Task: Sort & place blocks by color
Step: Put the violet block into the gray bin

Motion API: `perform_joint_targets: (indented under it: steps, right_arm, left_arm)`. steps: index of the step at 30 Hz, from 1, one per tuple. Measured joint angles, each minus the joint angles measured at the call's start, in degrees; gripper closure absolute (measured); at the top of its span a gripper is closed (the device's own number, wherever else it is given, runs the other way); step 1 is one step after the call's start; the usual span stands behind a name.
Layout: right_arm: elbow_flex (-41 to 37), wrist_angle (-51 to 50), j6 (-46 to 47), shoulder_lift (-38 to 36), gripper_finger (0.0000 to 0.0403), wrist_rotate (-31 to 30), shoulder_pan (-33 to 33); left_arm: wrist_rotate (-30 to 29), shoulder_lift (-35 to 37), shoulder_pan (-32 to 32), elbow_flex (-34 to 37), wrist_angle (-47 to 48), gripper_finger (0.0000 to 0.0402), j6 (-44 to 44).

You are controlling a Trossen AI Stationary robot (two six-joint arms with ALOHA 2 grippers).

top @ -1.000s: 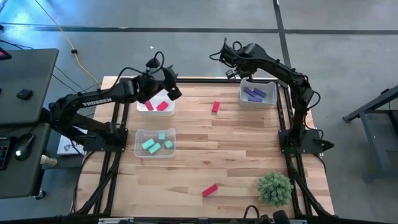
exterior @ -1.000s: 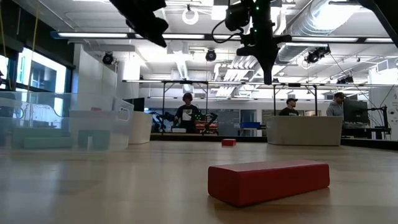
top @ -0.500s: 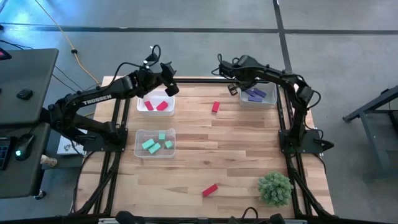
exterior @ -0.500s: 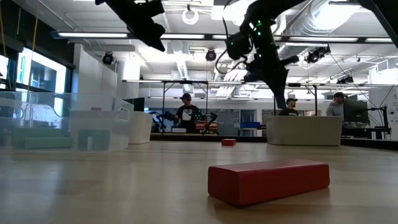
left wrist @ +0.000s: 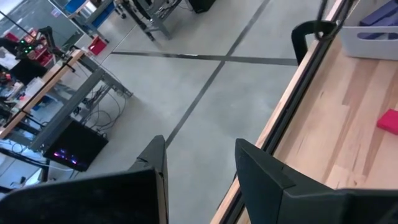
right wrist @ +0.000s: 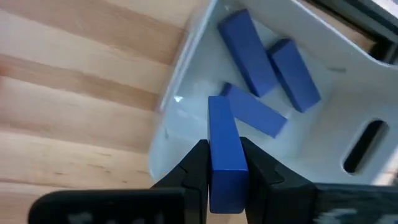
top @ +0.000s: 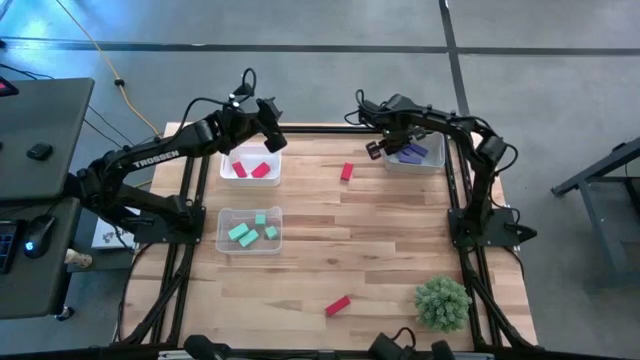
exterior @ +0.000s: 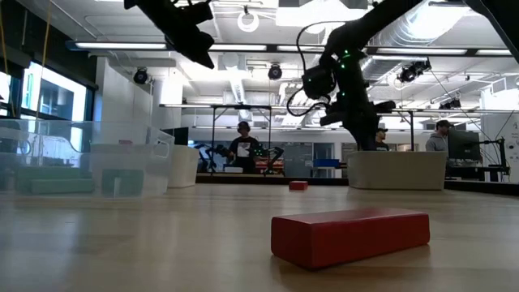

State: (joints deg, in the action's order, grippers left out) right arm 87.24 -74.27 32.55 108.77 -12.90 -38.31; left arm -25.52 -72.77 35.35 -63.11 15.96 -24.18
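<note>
Purple block [right wrist: 224, 149] pinched tight in right gripper [right wrist: 224, 163] by the upper-right purple bin [top: 425, 162]; left gripper [left wrist: 200, 163] parted, empty, upper left.

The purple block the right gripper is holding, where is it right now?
The purple block sits between the right gripper's fingers, at the left edge of the far-right bin.

From above, the left gripper [top: 274, 141] is hanging over the far edge of the bin [top: 226, 172] that is holding two red blocks [top: 260, 170]. The right gripper [top: 376, 150] is hovering at the left edge of the bin [top: 436, 163] containing purple blocks [top: 410, 152]. A third bin [top: 222, 240] is holding teal blocks [top: 239, 235]. One red block [top: 347, 172] is lying between the two far bins, another [top: 337, 305] near the front, and a spiky green ball [top: 442, 301] is sitting at the front right of the wooden table [top: 390, 240].
</note>
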Motion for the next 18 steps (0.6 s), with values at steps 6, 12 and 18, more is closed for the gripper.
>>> perform_joint_targets:
  steps: [6, 12, 18]
  right_arm:
    - [-1.7, 4.4, -2.0, 0.0, 0.0360, 5.0, -2.6]
    - [-1.9, 5.3, -2.6, 0.0, 0.0360, 9.3, -5.2]
    - [-1.9, 5.3, -2.9, 0.0, 0.0355, 11.2, -6.8]
  left_arm:
    - [0.0, 0.0, 0.0, 0.0, 0.0, 0.0300, 0.0]
    - [0.0, 0.0, 0.0, 0.0, 0.0, 0.0300, 0.0]
    - [0.0, 0.0, 0.0, 0.0, 0.0, 0.0300, 0.0]
